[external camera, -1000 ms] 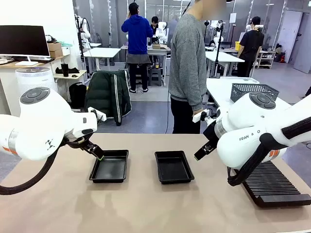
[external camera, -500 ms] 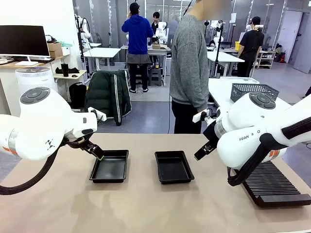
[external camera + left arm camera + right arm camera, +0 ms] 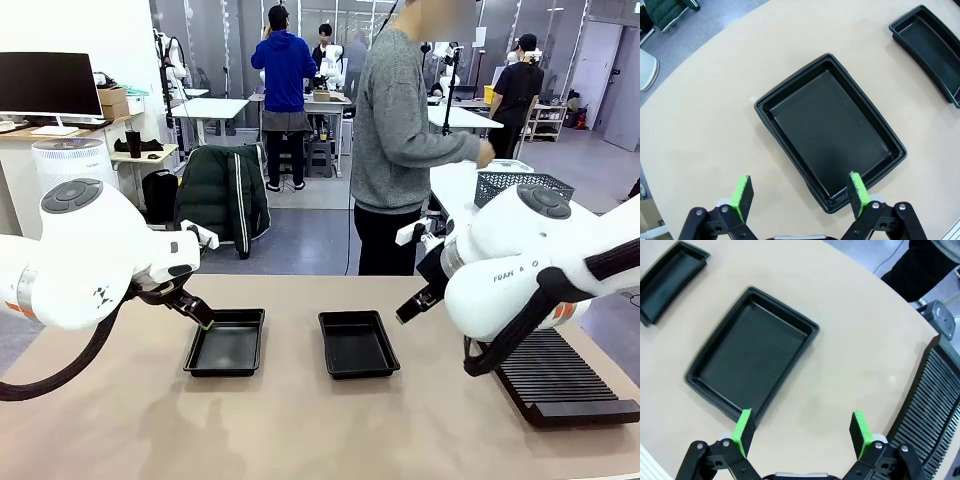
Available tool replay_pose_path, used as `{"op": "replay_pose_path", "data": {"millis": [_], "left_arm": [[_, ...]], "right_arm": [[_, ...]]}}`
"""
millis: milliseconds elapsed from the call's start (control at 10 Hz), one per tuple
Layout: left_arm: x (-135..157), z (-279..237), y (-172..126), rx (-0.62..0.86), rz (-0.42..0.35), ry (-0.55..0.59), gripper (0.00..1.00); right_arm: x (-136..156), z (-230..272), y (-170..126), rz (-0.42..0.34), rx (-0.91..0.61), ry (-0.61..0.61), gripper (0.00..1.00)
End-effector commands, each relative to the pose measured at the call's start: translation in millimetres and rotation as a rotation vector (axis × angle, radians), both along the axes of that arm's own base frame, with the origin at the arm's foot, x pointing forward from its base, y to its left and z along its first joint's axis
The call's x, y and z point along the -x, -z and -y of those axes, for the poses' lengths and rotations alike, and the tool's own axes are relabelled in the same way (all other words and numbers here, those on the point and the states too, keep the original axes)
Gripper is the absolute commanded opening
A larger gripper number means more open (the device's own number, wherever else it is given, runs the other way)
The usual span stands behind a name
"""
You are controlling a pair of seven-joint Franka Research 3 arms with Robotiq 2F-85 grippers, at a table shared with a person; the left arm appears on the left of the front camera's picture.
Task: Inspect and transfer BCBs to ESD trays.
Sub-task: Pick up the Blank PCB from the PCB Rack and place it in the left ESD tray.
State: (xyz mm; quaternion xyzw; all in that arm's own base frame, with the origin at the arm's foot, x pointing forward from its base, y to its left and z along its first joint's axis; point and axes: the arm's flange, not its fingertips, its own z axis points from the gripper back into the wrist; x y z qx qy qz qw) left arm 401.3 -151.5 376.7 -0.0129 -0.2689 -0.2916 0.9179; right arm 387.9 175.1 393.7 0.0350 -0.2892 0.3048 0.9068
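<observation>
Open tabletop (image 3: 292,345) between left tray (image 3: 228,348) and right tray (image 3: 356,345); ribbed rack (image 3: 568,380) far right.

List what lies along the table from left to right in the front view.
First the left ESD tray, then the right ESD tray, the right gripper, open, and the black slotted rack.

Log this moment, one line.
left gripper: open, above left tray | right gripper: open, above table by right tray | trays: both empty | person: far side, arm out toward basket
</observation>
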Motion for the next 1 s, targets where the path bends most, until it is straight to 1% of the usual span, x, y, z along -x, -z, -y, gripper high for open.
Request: {"op": "replay_pose_path", "data": {"millis": [0,200,300,400,500,600,700,900], "left_arm": [[15.0,-8.3,-31.4,0.052,-0.032,0.006,1.00],[24.8,-12.0,-59.5,0.154,-0.094,0.002,1.00],[32.0,-15.5,-74.4,0.244,-0.149,0.001,1.00],[37.3,-19.6,-82.4,0.331,-0.196,0.004,1.00],[41.6,-26.3,-93.2,0.409,-0.227,0.001,1.00],[45.7,-33.5,-103.7,0.452,-0.268,0.009,1.00],[48.7,-40.8,-113.7,0.507,-0.288,0.006,1.00],[55.5,-64.6,-131.3,0.632,-0.309,-0.010,1.00]], "right_arm": [[23.9,7.4,-41.6,-0.031,-0.086,-0.006,1.00],[40.4,13.8,-78.3,-0.056,-0.128,-0.002,1.00],[49.1,21.7,-95.3,-0.085,-0.156,0.000,1.00],[56.0,30.7,-107.9,-0.132,-0.212,-0.017,1.00],[63.3,43.1,-119.1,-0.187,-0.273,-0.033,1.00],[71.2,57.6,-129.4,-0.233,-0.346,-0.050,1.00],[78.5,72.8,-137.7,-0.272,-0.404,-0.057,1.00],[89.1,111.0,-152.1,-0.308,-0.520,-0.045,1.00]]}}
